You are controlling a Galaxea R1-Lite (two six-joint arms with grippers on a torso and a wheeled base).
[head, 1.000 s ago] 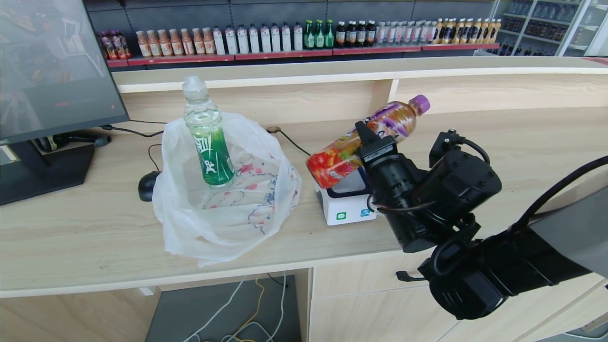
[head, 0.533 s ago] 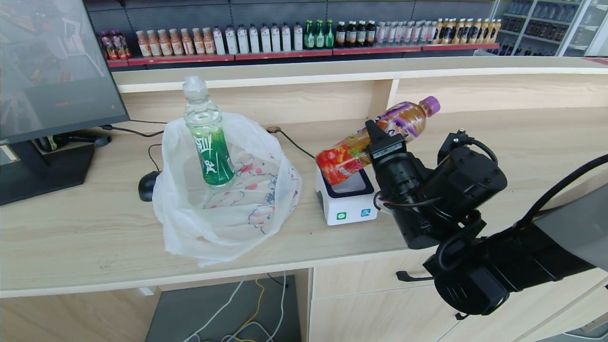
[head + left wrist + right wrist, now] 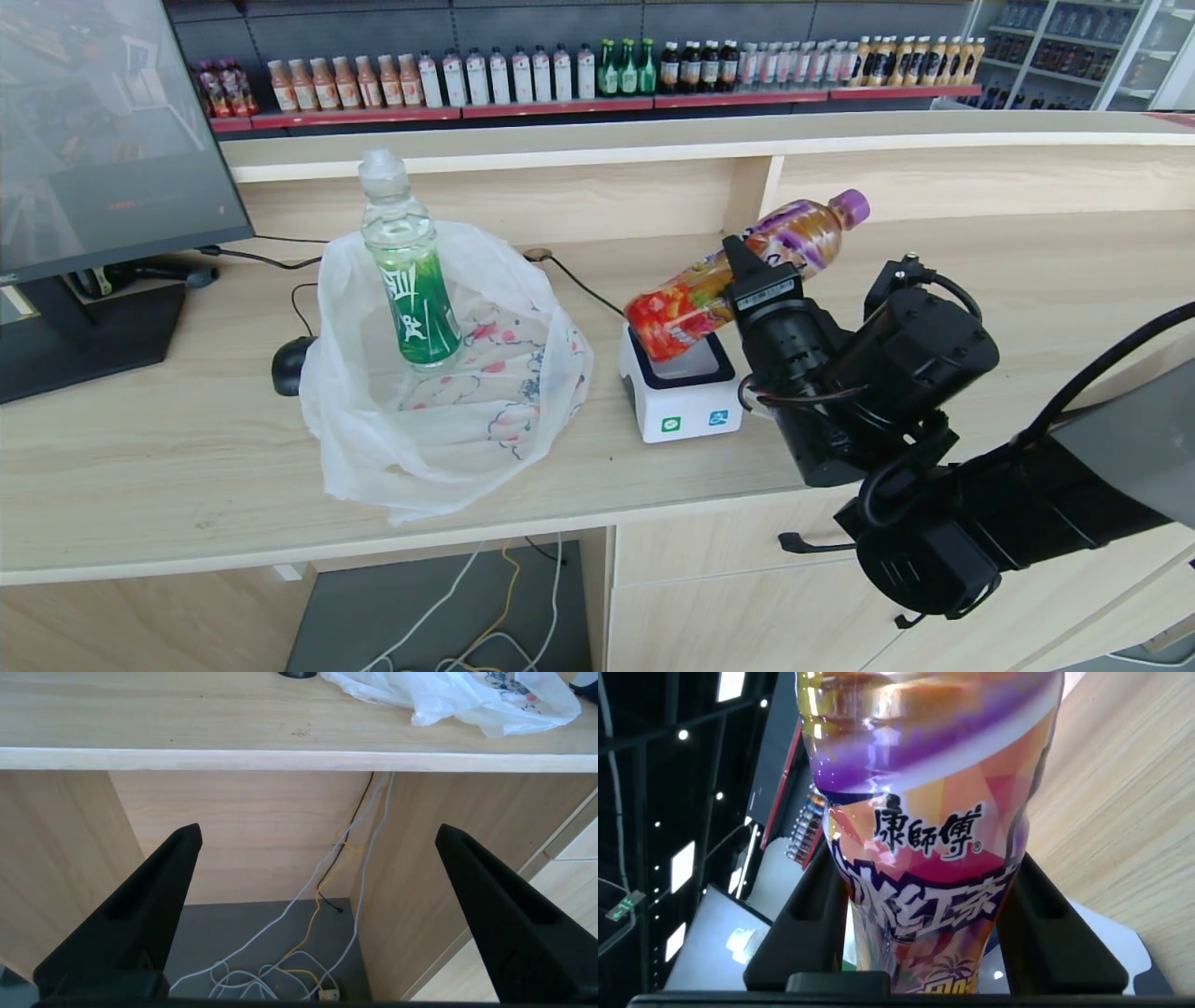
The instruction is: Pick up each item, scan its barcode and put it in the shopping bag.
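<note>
— What do the right gripper (image 3: 744,271) fingers grip?
— They clamp the purple-capped tea bottle (image 3: 794,233) mid-body. It tilts, base low over the white scanner (image 3: 680,406), just right of the shopping bag (image 3: 448,411).
— And the left gripper (image 3: 318,905)?
— Fingers spread wide, below the counter's (image 3: 187,728) near edge.

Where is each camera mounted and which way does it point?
Head view: on the head, facing forward-down over the light wooden counter; right gripper holds the purple-capped drink bottle over the white box scanner.
Left wrist view: below counter height, facing cables underneath; open left gripper shows.
Right wrist view: faces the bottle between its fingers.
Head and right wrist share the bottle.
</note>
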